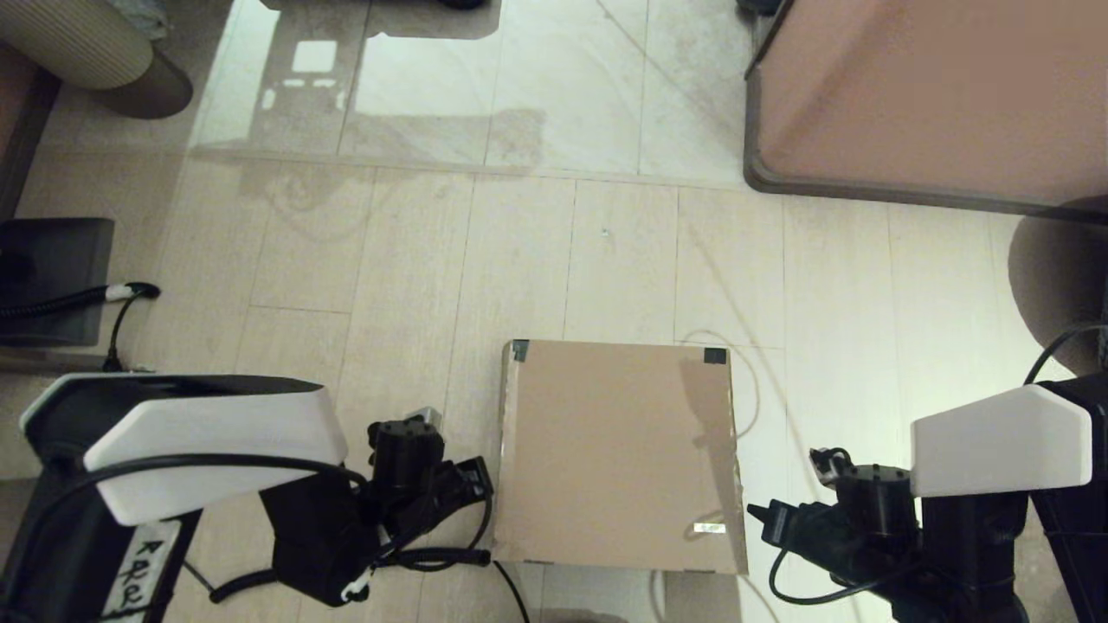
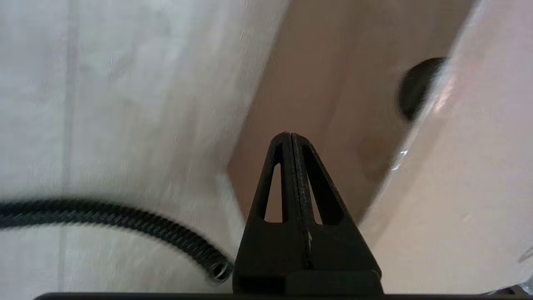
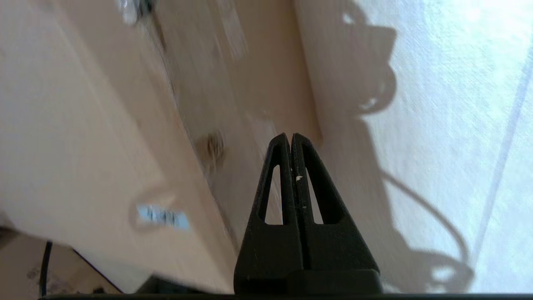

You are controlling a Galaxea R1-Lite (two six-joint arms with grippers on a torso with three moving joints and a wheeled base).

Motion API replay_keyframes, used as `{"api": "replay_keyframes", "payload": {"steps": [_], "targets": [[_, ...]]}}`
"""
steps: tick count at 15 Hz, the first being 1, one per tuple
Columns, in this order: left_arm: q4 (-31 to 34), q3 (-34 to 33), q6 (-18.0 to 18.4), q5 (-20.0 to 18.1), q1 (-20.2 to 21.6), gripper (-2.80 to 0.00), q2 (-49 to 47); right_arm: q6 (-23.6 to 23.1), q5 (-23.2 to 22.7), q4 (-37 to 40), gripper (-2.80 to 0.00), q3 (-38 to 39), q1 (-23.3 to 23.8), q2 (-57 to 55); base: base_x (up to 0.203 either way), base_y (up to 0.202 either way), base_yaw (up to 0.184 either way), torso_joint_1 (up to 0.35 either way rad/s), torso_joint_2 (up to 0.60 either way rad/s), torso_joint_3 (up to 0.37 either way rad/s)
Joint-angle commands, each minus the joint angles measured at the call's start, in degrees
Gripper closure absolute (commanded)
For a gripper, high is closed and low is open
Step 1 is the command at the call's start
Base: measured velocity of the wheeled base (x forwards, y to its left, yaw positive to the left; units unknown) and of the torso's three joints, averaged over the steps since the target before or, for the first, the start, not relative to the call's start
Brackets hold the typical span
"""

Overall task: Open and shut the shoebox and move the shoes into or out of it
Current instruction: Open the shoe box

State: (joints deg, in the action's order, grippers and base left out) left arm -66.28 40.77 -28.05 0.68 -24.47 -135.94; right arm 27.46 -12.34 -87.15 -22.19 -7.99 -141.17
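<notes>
The shoebox [image 1: 619,454] sits on the floor in front of me, lid down, with dark tape on its two far corners and a small white label [image 1: 708,527] near the right front. My left gripper [image 1: 479,486] hangs low beside the box's left wall, shut and empty; in the left wrist view the gripper [image 2: 290,135] points at that wall [image 2: 325,100] below the lid edge. My right gripper [image 1: 756,512] is close to the box's right wall, also shut and empty; the right wrist view has the gripper [image 3: 290,135] alongside the wall [image 3: 233,104]. The shoes are hidden.
A large pinkish-brown block with a dark rim [image 1: 935,95] fills the back right. At the far left is a dark box with a cable [image 1: 52,277], and a ribbed cylinder [image 1: 86,43] lies behind it. A black corrugated hose [image 1: 433,558] lies by the box's left front corner.
</notes>
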Motion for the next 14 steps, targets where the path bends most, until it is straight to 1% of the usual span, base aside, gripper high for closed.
{"api": "replay_keyframes", "payload": {"steps": [1, 5, 8, 10, 14], "targets": [[-0.2, 1.7, -0.2, 0.0, -0.6, 0.00, -1.1, 0.8, -0.1, -0.5, 0.00, -2.5, -0.4, -2.0, 0.000, 0.000, 0.000, 0.000, 0.00, 0.000], [0.4, 4.4, -0.2, 0.0, -1.8, 0.00, -2.0, 1.9, -0.1, -0.5, 0.00, -5.4, -0.6, -2.1, 0.000, 0.000, 0.000, 0.000, 0.00, 0.000], [1.4, 5.1, -1.4, 0.0, -2.6, 0.00, -1.3, 2.6, -0.1, -0.5, 0.00, -4.7, -2.1, -1.2, 0.000, 0.000, 0.000, 0.000, 0.00, 0.000], [2.0, 4.8, -2.2, 0.0, -2.9, 0.00, -0.1, 6.0, -0.8, -0.5, 0.00, -3.5, -3.1, 1.2, 0.000, 0.000, 0.000, 0.000, 0.00, 0.000], [5.3, 4.0, -7.2, 0.0, -3.3, 0.00, 4.9, 10.9, -5.6, -0.5, 0.00, 0.7, -3.5, 4.3, 0.000, 0.000, 0.000, 0.000, 0.00, 0.000]]}}
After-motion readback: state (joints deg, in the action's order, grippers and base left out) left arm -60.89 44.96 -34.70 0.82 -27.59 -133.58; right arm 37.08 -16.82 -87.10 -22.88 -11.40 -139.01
